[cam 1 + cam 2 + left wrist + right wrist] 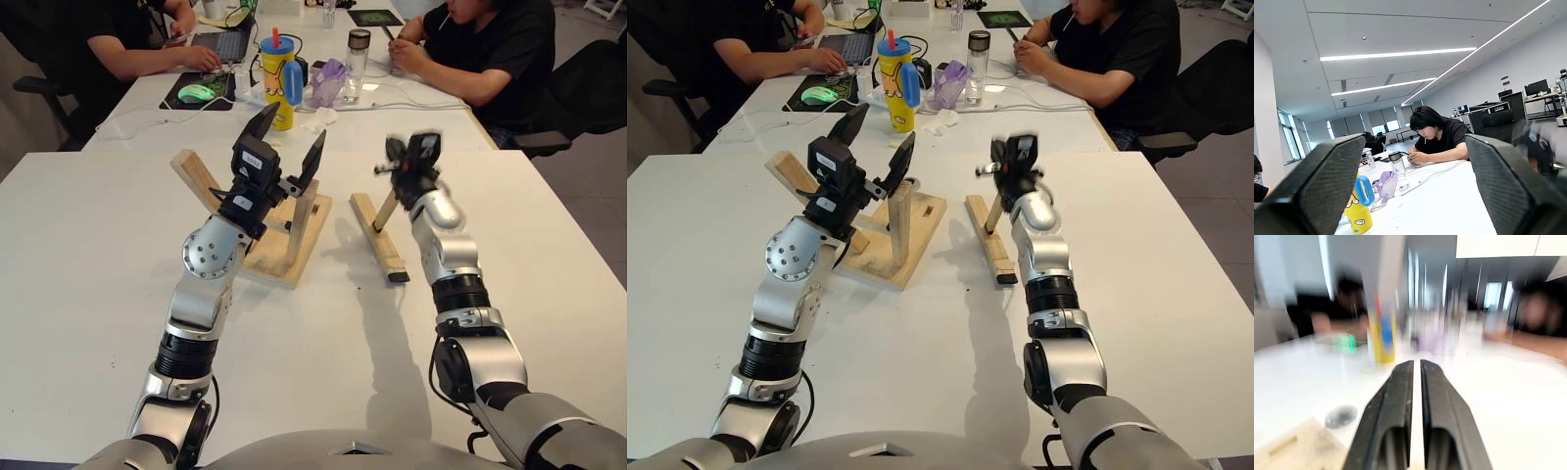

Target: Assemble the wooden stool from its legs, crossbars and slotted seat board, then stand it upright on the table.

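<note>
Your left claw [294, 129] hangs open above the pale wooden slotted seat board [287, 258] at frame centre. Your right claw [412, 147] is closed on nothing. A careless descent could topple the upright wooden leg [300, 211].

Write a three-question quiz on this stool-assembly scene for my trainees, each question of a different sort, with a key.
1. True or false: the left gripper is open and holds nothing.
2. Where does the yellow bottle stand? A: on the seat board. B: on the far table, by the seated people. C: on the floor.
3. Fill in: the right gripper is ___ (open or shut).

Key: 1 true; 2 B; 3 shut.
</note>
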{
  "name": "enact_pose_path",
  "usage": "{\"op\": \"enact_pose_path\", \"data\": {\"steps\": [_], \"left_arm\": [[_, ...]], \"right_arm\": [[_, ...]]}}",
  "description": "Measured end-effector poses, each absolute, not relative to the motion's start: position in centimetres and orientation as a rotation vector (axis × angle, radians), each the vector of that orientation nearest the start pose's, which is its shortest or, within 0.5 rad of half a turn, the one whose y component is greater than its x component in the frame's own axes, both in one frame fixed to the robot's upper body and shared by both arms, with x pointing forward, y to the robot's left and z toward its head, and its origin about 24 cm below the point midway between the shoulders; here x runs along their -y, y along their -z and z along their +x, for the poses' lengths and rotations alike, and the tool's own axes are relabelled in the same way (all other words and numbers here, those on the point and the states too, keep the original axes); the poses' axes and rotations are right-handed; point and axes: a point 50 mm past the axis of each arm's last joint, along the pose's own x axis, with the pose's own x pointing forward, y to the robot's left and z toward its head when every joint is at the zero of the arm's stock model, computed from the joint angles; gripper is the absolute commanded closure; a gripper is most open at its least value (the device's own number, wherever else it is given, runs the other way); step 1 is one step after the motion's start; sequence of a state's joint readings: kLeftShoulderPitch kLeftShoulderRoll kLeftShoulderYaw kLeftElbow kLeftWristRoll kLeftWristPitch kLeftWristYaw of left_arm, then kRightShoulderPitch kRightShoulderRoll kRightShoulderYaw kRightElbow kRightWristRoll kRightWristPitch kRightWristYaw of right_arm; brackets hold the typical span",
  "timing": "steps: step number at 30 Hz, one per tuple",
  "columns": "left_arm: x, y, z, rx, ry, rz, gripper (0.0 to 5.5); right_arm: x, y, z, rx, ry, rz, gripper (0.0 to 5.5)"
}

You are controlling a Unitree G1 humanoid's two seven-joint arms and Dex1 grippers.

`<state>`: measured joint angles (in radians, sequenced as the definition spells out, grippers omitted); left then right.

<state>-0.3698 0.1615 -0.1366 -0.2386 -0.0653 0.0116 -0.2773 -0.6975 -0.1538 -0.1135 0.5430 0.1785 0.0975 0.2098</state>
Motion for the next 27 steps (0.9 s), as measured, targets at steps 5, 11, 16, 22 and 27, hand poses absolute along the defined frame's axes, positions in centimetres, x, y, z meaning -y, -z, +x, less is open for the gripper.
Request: {"op": "enact_pose_path", "data": {"steps": [5, 11, 16, 22, 27], "left_arm": [[-9.8, -18.3, 28.1, 0.549, 0.519, 0.177, 1.77], [-9.9, -18.6, 28.2, 0.559, 0.518, 0.181, 1.77], [-12.5, -23.2, 27.6, 0.75, 0.376, 0.135, 1.77], [-16.3, -26.4, 26.8, 0.645, 0.645, -0.004, 1.77], [-20.0, -18.3, 24.0, -0.005, 1.022, -0.096, 1.77]], "right_arm": [[15.0, -12.3, 37.4, 0.028, -0.252, 0.153, 5.27], [14.7, -13.6, 35.2, 0.259, -0.302, 0.071, 5.27], [12.6, -18.4, 33.4, 0.515, -0.404, -0.046, 5.27], [8.9, -15.7, 32.2, 0.354, -0.66, -0.044, 5.27], [7.9, -14.3, 32.0, 0.274, -0.769, -0.062, 5.27]]}}
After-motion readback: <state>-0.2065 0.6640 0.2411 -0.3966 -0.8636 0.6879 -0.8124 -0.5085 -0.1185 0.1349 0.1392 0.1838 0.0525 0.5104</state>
